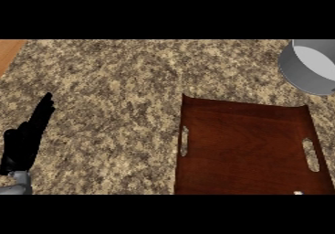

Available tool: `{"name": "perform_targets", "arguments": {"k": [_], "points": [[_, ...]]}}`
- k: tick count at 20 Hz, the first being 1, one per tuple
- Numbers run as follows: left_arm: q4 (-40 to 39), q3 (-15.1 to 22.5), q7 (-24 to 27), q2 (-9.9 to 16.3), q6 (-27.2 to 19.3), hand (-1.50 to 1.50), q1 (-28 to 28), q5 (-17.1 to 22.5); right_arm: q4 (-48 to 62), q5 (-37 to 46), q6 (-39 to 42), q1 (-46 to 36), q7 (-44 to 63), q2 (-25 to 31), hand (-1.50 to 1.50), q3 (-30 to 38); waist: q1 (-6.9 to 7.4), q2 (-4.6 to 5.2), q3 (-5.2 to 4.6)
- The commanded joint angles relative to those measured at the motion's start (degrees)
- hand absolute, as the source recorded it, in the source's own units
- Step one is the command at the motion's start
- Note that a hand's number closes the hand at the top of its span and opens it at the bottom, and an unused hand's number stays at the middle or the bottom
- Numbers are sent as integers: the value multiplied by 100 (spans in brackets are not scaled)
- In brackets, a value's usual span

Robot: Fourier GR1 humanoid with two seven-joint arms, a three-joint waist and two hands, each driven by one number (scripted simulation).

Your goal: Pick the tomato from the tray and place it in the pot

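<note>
Toward the speckled granite counter's (116, 91) left edge our black left hand (25, 139) rests, fingers straight together, while the dark wooden tray (247, 146) shows no tomato and the grey metal pot (311, 68) waits at the far right corner.

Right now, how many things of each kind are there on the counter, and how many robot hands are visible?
Wooden tray: 1
Grey pot: 1, partly cut off at the right edge
Tomato: 0 visible
Robot hands: 1, the left hand, open, at the left edge
Total: 3

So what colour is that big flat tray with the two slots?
Dark reddish-brown wood grain, seen in the head view: the rectangular wooden tray.
</note>
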State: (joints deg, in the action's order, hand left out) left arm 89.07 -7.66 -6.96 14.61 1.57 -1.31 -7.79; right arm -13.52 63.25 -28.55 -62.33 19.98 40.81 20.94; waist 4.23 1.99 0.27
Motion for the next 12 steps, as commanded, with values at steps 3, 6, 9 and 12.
{"name": "perform_targets", "arguments": {"k": [3,6,9,12], "points": [[-73,47,17,-61,17,0,-73,0,349,-593,170,-28,-320,117,-150,599,31,18,9],[-55,83,-15,-71,76,0,-47,25,310,-838,-25,31,-604,84,-150,841,118,48,19],[-13,29,-102,-66,-36,0,-166,-24,320,-956,-167,203,-1004,-24,-150,941,73,25,15],[-197,-4,-90,-71,-73,0,-337,-39,195,-1114,-212,122,-1336,148,-150,1097,59,65,19]]}}
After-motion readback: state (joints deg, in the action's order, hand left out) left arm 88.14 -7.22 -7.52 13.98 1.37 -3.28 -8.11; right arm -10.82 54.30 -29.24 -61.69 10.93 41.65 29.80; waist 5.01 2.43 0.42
